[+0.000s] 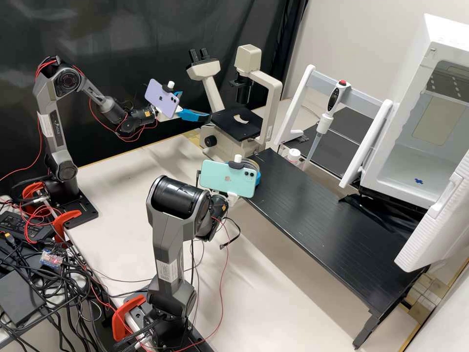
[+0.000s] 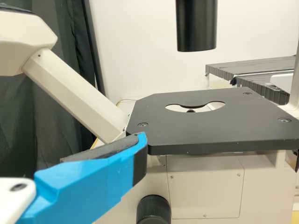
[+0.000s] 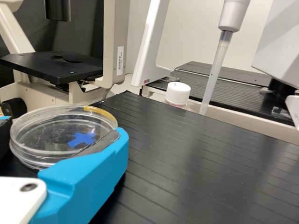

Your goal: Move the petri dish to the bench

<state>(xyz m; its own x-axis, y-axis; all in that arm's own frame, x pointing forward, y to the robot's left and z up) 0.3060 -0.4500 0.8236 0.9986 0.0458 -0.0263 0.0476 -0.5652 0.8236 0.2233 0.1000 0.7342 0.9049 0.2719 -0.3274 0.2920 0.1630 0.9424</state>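
My right pincer [image 1: 258, 177] pinches a clear, round petri dish [image 3: 51, 133], blue cross showing, rim partly yellow; my left pincer [image 1: 196, 105] is spread.

Glossy plastic dish [image 3: 49, 133], matt metal stage [image 2: 210, 130]

In the high view, a mint phone [image 1: 227, 180] hides most of the right gripper [image 1: 258, 178] and part of the petri dish [image 3: 49, 133]. In the right wrist view, 1 of that gripper's 2 fingers is cut off by the picture's edge; the other covers part of the dish's near rim. The electronic pipette's [image 3: 232, 16] upper part and the microscope's [image 2: 70, 91] eyepiece head are cropped too.
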